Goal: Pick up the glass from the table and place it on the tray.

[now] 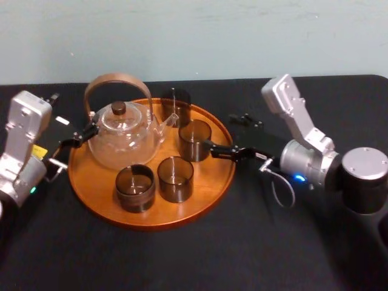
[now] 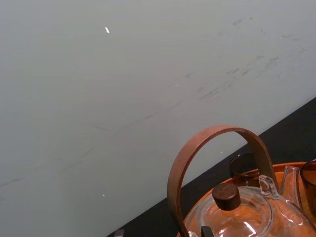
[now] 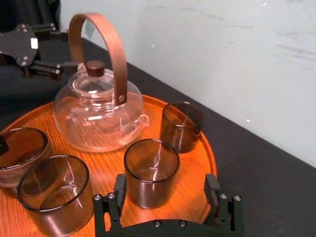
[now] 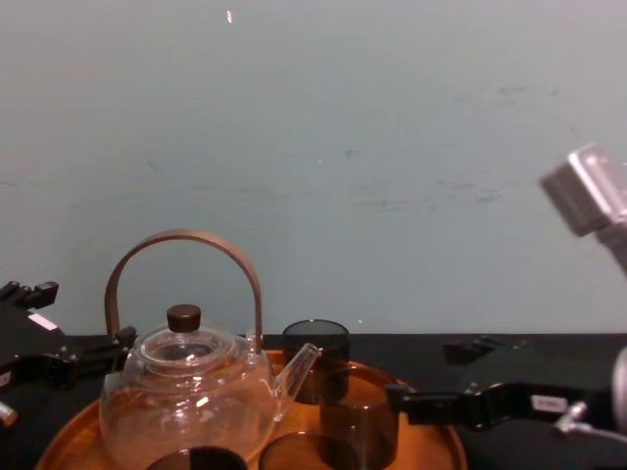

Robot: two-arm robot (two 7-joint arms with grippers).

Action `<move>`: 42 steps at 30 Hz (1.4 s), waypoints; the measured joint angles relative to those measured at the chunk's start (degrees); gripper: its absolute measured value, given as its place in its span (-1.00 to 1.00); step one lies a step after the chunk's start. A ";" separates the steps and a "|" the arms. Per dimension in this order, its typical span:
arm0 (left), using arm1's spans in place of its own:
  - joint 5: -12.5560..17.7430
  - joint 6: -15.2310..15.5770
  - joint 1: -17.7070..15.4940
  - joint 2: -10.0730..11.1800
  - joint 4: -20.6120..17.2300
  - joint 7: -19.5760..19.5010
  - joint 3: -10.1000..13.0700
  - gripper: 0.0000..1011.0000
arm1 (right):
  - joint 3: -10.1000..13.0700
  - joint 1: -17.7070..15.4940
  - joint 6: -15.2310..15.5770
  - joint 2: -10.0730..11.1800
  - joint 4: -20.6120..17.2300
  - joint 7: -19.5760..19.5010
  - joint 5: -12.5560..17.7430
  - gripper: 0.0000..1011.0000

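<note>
The round wooden tray [image 1: 209, 188] lies on the black table [image 1: 254, 242]. A dark glass [image 1: 194, 139] stands upright on the tray's right side, next to the teapot's spout. My right gripper [image 1: 222, 132] reaches in from the right over the tray's rim, open. In the right wrist view the glass [image 3: 151, 172] stands just ahead of the open right gripper [image 3: 166, 183], nearer one fingertip [image 3: 120, 183]; whether that one touches it I cannot tell. My left gripper [image 1: 73, 115] hangs open at the tray's left edge beside the teapot, holding nothing.
A clear glass teapot [image 1: 121, 136] with a tall wooden handle fills the tray's left half. Other dark glasses stand on the tray: one at the back [image 1: 176, 106] and two at the front [image 1: 134, 187] [image 1: 175, 177]. A pale wall rises behind the table.
</note>
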 joint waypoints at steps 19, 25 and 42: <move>0.00 0.00 0.00 0.00 0.00 0.00 0.00 1.00 | 9.11 -9.64 -0.58 6.26 -9.82 -4.29 6.29 0.98; 0.00 0.00 0.00 0.00 0.01 0.00 0.00 1.00 | 11.57 -11.10 -1.56 6.51 -9.71 -6.91 6.57 0.98; 0.00 0.00 0.00 0.00 0.00 0.00 0.00 1.00 | 12.78 -11.36 -2.03 6.13 -8.68 -8.56 6.07 0.98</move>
